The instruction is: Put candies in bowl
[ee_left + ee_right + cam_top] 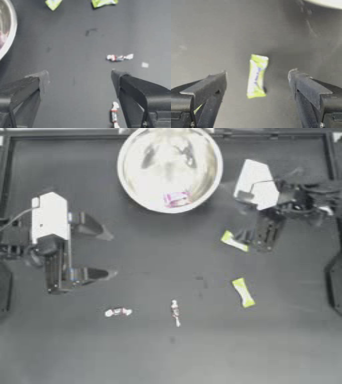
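Note:
The white bowl [133, 158] stands at the table's far middle, with a pink-and-white candy [177, 199] lying inside near its front wall. My right gripper [254, 239] hovers open just right of a yellow-green candy [234, 241]; in the right wrist view that candy [257, 76] lies on the table between the spread jaws of the gripper [257, 73]. Closer to the front is a second yellow-green candy [243, 292]. Two white candies with red marks [118, 312] [176, 312] lie near the front middle. At the left side, my left gripper [100, 250] is open and empty.
The left wrist view shows its gripper [78, 75] over bare table, one white-red candy [119, 57] ahead, another [114, 115] beside a jaw, and the bowl's rim [10, 30] at the edge. A dark rail [67, 134] borders the far side.

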Tool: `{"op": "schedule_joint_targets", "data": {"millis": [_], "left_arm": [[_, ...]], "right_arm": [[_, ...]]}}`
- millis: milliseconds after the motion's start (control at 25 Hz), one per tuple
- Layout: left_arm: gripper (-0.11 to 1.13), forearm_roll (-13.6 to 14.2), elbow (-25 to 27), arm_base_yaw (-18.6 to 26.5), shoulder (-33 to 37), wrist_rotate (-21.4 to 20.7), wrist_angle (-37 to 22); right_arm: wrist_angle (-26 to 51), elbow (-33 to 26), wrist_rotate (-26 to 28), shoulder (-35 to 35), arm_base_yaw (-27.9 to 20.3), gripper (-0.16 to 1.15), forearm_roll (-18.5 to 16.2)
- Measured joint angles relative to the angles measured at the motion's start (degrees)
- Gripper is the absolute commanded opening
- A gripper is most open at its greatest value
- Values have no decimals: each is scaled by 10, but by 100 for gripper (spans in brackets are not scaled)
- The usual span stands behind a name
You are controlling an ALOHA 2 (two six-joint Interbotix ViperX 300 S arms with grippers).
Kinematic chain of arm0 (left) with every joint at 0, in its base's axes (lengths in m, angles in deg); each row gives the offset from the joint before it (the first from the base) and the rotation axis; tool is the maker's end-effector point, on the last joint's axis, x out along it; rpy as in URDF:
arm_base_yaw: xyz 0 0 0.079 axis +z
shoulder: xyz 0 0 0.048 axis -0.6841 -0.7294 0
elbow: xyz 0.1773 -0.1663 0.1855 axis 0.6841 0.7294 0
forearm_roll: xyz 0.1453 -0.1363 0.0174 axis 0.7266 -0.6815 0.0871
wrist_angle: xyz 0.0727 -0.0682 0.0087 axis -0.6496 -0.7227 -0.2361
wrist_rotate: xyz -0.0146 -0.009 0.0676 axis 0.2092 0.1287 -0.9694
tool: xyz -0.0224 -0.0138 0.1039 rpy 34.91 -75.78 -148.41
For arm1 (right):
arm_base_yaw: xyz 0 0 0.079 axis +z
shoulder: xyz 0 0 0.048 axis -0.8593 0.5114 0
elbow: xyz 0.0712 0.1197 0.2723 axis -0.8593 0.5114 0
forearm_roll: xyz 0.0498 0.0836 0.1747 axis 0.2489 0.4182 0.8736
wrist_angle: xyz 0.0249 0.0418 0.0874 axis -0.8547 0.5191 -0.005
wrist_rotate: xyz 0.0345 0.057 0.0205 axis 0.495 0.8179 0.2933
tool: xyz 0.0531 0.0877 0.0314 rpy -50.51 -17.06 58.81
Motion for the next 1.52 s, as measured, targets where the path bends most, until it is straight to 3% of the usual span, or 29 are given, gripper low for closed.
{"op": "schedule_joint_targets", "data": {"millis": [920, 1520], "left_arm": [[103, -2, 25, -18, 14, 18, 3], [103, -4, 33, -18, 27, 30, 3]], "right_arm": [[9, -16, -61, 119, -18, 101, 34], [10, -25, -63, 158, -19, 101, 41]]}}
